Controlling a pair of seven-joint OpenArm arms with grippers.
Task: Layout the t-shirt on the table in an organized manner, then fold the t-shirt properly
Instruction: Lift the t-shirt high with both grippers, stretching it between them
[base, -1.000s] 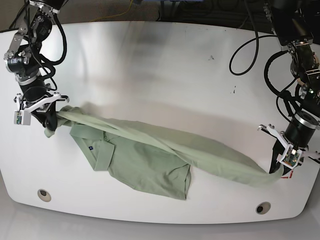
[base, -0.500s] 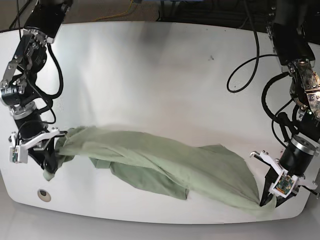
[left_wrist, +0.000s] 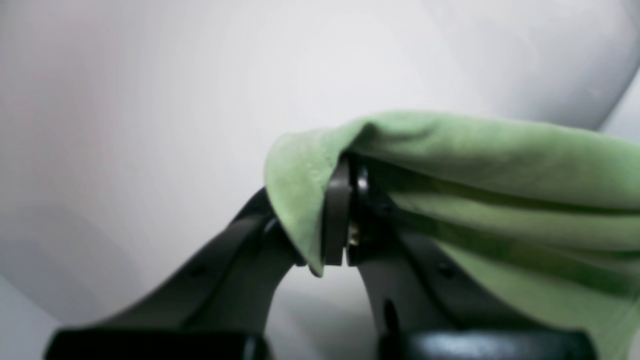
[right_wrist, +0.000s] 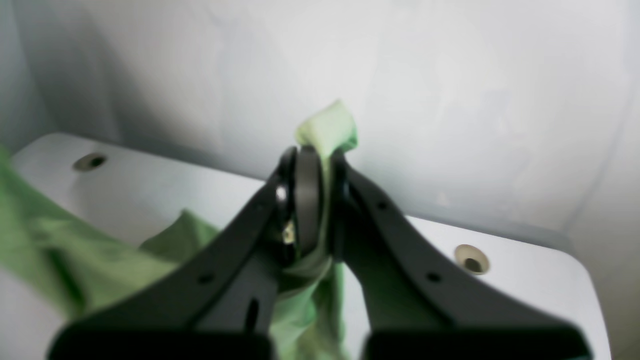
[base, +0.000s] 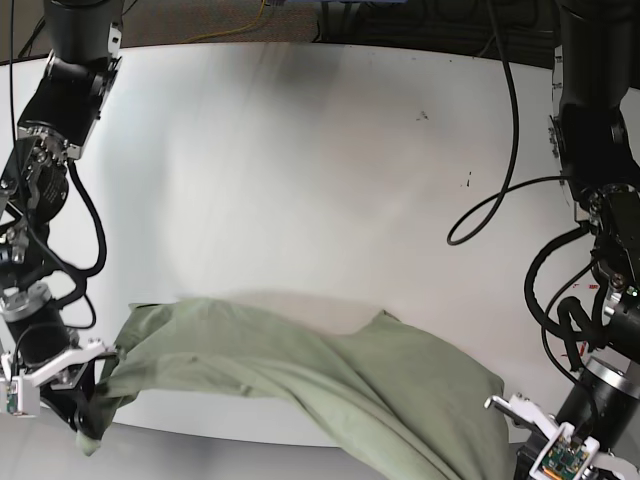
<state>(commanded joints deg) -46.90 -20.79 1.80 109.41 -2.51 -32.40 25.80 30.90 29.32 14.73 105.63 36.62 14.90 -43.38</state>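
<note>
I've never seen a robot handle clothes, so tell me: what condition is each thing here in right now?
t-shirt: rumpled, stretched between both grippers, hanging past the near table edge.
left gripper: shut on a bunched fold of the t-shirt.
right gripper: shut on the t-shirt, a tip of cloth poking out above.
table: mostly bare, with the t-shirt draped along its near edge.

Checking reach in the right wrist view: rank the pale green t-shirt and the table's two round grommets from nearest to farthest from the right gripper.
1. Pale green t-shirt: clamped in the right gripper.
2. Right-hand grommet.
3. Left-hand grommet: farthest, toward the table's far left corner.
</note>
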